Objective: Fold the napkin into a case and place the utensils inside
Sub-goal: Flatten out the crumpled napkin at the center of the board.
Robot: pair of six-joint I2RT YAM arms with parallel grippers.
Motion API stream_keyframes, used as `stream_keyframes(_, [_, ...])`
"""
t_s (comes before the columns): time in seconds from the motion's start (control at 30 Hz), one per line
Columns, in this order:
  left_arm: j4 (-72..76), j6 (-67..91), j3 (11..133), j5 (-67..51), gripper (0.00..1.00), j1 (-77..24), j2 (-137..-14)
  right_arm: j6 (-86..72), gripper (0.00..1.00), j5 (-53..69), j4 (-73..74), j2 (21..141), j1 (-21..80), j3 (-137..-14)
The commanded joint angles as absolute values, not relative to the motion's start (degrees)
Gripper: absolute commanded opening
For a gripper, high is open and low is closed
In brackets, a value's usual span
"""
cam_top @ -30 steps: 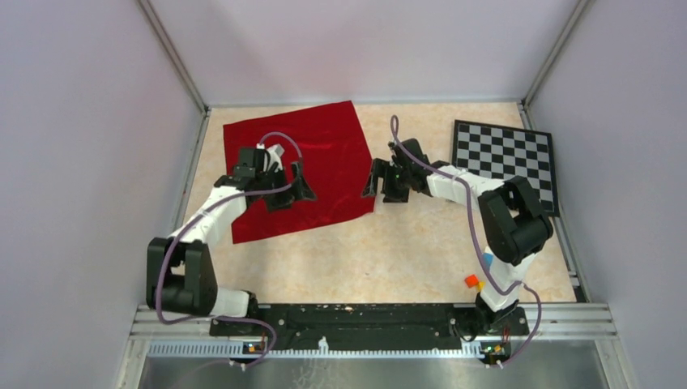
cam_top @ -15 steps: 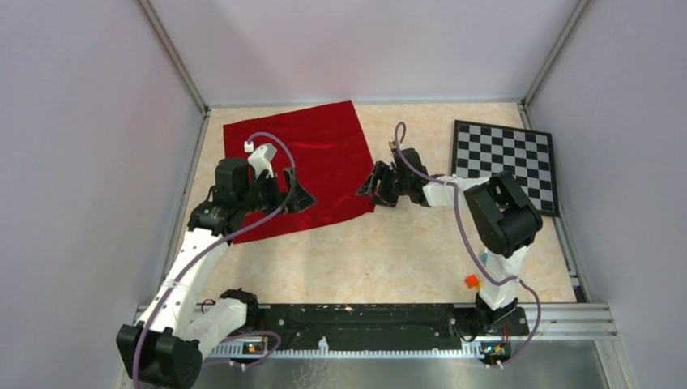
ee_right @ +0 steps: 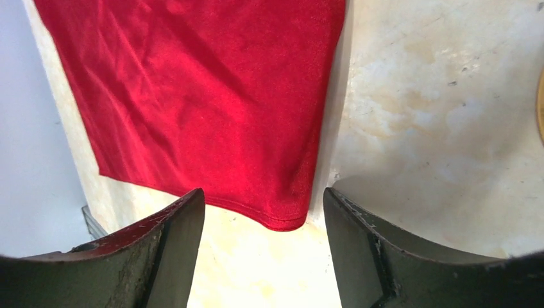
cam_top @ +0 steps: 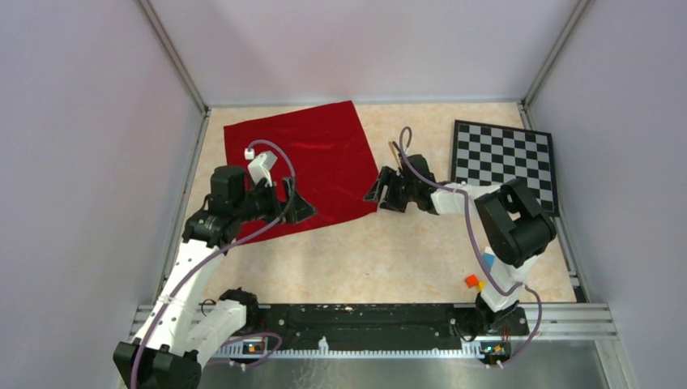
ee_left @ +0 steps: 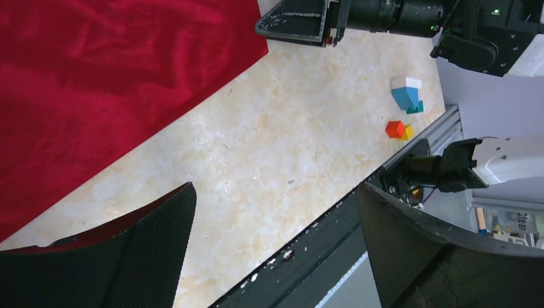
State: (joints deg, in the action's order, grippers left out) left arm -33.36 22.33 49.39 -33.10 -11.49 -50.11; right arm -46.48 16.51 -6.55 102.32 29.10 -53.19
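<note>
Currently, napkin [cam_top: 316, 154]: spread flat and unfolded, far left on the surface [cam_top: 389, 251]. Left gripper [cam_top: 294, 201] hovers over its near edge and right gripper [cam_top: 381, 193] sits just beside its near right corner, both jaws wide apart and empty. Risk: a pinch catching only the hem, or uneven lifts, would likely let the cloth slip and skew the fold.

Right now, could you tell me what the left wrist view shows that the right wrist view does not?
Only the left wrist view shows the coloured blocks, the front rail and the right arm. Only the right wrist view shows a gold sliver at its right edge, too cropped to identify. Both show the red napkin and the pale tabletop.
</note>
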Motion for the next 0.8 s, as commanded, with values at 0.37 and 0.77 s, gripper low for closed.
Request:
stream_keyframes(0.37, [-38.00,22.66,53.07,-36.28,0.99,-11.60,-43.98,-49.04,0.35,14.56,-15.04,104.07,29.06,-52.52])
stream_keyframes(0.77, [-36.39,28.25,50.59,-28.77,0.99,-11.60,-37.05,-38.72,0.26,15.83,-11.41,92.82,31.97,-57.93])
